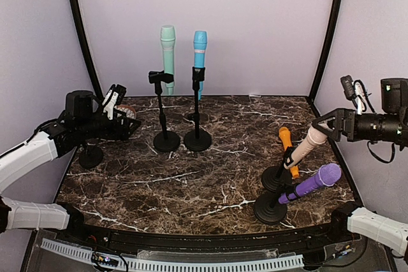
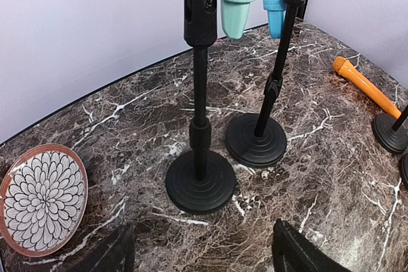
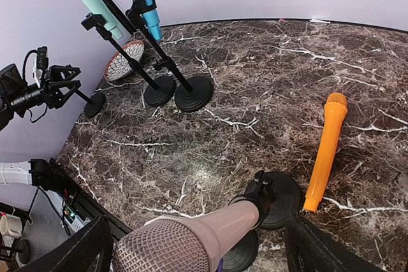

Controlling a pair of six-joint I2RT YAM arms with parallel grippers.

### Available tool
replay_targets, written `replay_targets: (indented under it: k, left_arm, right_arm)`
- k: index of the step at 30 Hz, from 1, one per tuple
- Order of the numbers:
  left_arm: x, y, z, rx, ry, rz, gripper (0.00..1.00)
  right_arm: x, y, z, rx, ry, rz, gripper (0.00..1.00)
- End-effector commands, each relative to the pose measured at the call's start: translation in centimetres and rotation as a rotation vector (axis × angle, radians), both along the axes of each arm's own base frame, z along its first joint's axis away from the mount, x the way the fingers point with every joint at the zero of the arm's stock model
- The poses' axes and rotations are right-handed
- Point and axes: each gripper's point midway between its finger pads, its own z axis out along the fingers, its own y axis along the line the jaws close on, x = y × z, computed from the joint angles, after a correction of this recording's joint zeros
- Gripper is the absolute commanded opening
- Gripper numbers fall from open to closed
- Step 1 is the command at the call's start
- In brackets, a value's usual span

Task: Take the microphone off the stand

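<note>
nearest the arm bases, at five o'clock on the dark marble table [image 1: 159,183]: a purple microphone [image 1: 313,183] clipped in a black round-footed stand [image 1: 270,209], head leaning toward two o'clock.

just behind, at four o'clock: the beige microphone [image 1: 308,145], seated in the clip of a low stand [image 1: 278,178], tilted the same way, head raised off the table. around that head, the right gripper [image 1: 326,125], spread wide. in the right wrist view, one of its fingers [image 3: 319,250] to each side of the mesh grille, a gap on both sides, pinching nothing.

just beside that low stand's foot, on its far side: an orange microphone [image 1: 287,150] lying flat on the marble.

across at nine o'clock: the left gripper [image 2: 203,237], likewise spread, hovering low over the marble with only table between the fingertips, aimed toward the middle of the table. under the arm, toward eight o'clock, a small black base [image 1: 91,156], upper part hard to make out. behind, toward ten o'clock, a round plate [image 2: 44,199] with a petal pattern, propped up at a tilt on the marble.

farthest, near twelve o'clock and well apart from both grippers: a mint microphone [image 1: 167,52] upright in a tall stand [image 1: 166,141]. at its three o'clock side, a blue microphone [image 1: 199,52] in a second tall stand [image 1: 197,139], the two round feet nearly touching, both heads up.
</note>
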Motion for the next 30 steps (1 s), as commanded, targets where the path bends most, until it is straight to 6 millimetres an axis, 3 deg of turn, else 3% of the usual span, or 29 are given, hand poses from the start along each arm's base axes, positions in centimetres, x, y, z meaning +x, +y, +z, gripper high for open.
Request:
replay_targets:
  k: [1, 5, 11, 30]
  left_arm:
    - [0.2, 0.2, -0.4, 0.024, -0.008, 0.009, 0.76]
    - [0.3, 0.2, -0.6, 0.029, -0.002, 0.009, 0.76]
    - [0.3, 0.3, -0.9, 0.034, 0.004, 0.012, 0.76]
    - [0.5, 0.4, -1.1, 0.046, 0.008, 0.020, 0.77]
  right_arm:
    - [-0.5, 0.6, 1.1, -0.002, -0.032, 0.057, 0.94]
    - [-0.3, 0.9, 0.8, -0.012, -0.015, 0.076, 0.93]
    - [-0.1, 1.6, 1.9, 0.001, -0.030, 0.119, 0.93]
    - [1.3, 2.6, -2.5, -0.178, 0.046, 0.042, 0.84]
